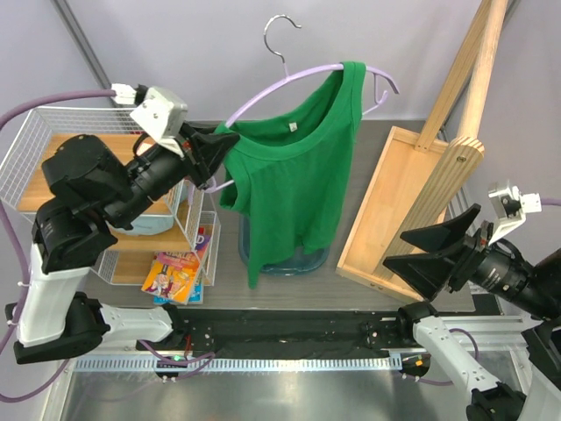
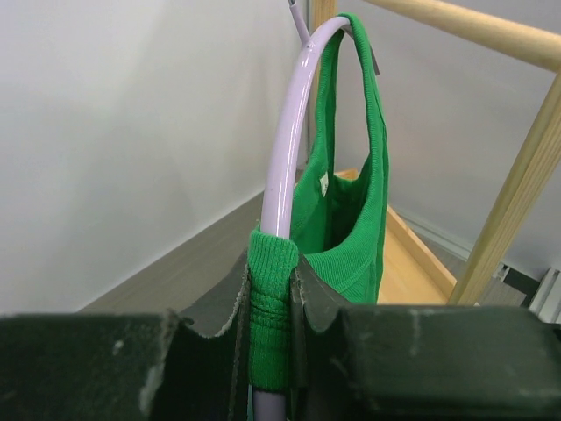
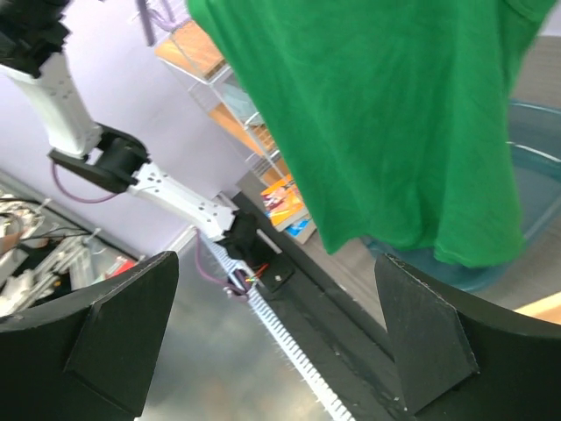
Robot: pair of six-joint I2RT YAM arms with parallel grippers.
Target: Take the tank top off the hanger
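The bright green tank top (image 1: 294, 171) hangs from the lilac hanger (image 1: 289, 81), held in the air above the table. Its right strap (image 1: 352, 79) lies over the hanger's right arm; the left strap is bunched at the hanger's left end. My left gripper (image 1: 219, 153) is shut there on both the strap (image 2: 270, 316) and the hanger arm (image 2: 285, 158). The silver hook (image 1: 279, 37) points up, free. My right gripper (image 1: 429, 250) is open and empty, low at the right, its fingers (image 3: 425, 338) facing the top's lower hem (image 3: 386, 132).
A white wire shelf rack (image 1: 61, 132) stands at the left with colourful packets (image 1: 175, 274) at its foot. A blue tub (image 1: 285, 259) sits under the top. A wooden tray (image 1: 394, 206) and wooden rack posts (image 1: 473, 70) stand at the right.
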